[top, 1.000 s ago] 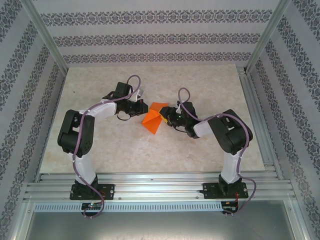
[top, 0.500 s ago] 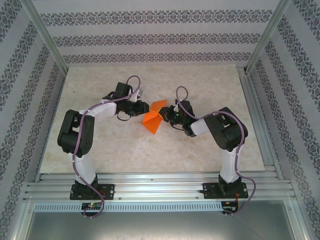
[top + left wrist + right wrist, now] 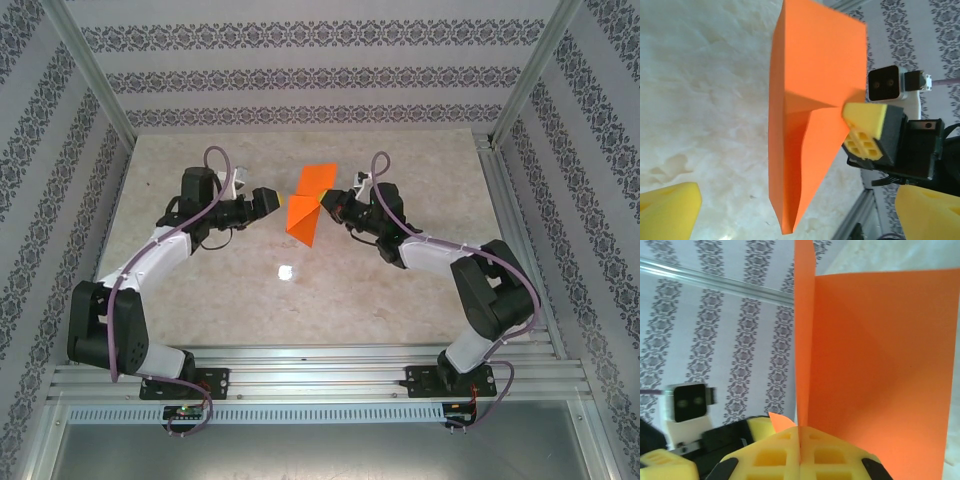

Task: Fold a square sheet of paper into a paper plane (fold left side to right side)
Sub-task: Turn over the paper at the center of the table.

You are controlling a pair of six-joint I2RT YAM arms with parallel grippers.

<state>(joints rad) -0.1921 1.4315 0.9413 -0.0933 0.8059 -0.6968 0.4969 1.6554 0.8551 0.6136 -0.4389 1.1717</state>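
Our right jaws are clamped tight on the folded orange paper (image 3: 304,218), pinching its right-hand edge and holding it upright above the middle of the surface, a little toward the far side. Our left jaws gape wide just beside it, gripping nothing. A small white spot (image 3: 285,271) lies nearer us.

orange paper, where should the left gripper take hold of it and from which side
Probably the free left edge of the orange paper, on the side away from where the shut right gripper pinches it. Come in from the left: the open left gripper faces that edge, and the paper is held up with both faces exposed, so the jaws could close across the thin edge.
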